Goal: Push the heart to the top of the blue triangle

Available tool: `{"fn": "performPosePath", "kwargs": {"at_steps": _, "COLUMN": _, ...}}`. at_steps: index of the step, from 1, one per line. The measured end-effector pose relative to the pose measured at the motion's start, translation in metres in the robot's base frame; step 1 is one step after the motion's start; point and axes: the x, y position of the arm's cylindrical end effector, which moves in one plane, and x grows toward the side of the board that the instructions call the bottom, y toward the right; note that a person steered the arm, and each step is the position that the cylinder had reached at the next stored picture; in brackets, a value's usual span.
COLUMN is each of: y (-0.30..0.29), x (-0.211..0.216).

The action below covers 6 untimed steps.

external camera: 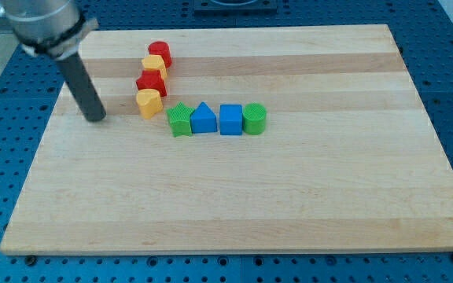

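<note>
A yellow heart [149, 102] lies left of the board's middle, at the bottom of a short column of blocks. The blue triangle [203, 118] sits to its lower right, second in a row of blocks. A green star-like block [180, 119] lies between the heart and the triangle, close to the heart's lower right. My tip [95, 119] rests on the board to the left of the heart, a clear gap away and touching no block.
Above the heart stand a red block [151, 82], a yellow block [154, 67] and a red cylinder [160, 53]. Right of the triangle are a blue cube [231, 119] and a green cylinder [254, 119]. The wooden board [234, 204] lies on a blue perforated table.
</note>
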Motion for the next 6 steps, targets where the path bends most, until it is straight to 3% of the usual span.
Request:
{"fn": "performPosePath", "kwargs": {"at_steps": 5, "y": 0.218, "x": -0.014}}
{"fn": "performPosePath", "kwargs": {"at_steps": 6, "y": 0.198, "x": -0.017}}
